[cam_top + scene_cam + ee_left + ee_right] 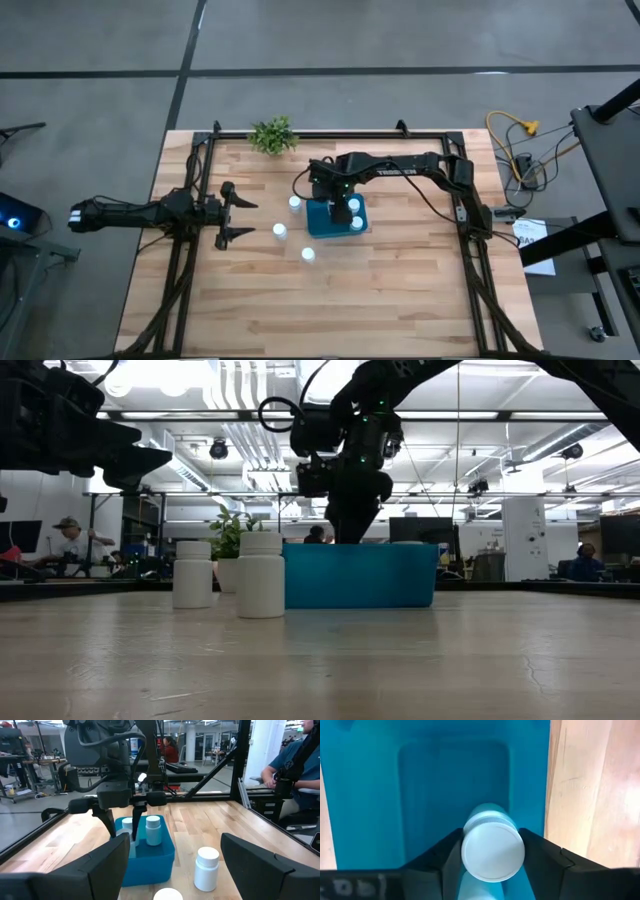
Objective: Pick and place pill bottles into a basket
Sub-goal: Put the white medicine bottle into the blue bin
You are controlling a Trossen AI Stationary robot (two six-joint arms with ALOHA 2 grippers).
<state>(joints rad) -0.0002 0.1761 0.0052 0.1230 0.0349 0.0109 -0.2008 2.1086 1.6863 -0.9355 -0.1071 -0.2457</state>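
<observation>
Bottle point(492, 844) in right claw point(490, 851) (over basket point(380, 795)).

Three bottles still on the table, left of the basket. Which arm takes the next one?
Left, likely. The left gripper is open beside the loose bottles; the right gripper hangs over the basket, apparently holding a bottle.

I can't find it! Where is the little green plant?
In the high view, the plant sits at the table's far edge, left of centre, beyond the blue basket and the loose bottles.
</observation>
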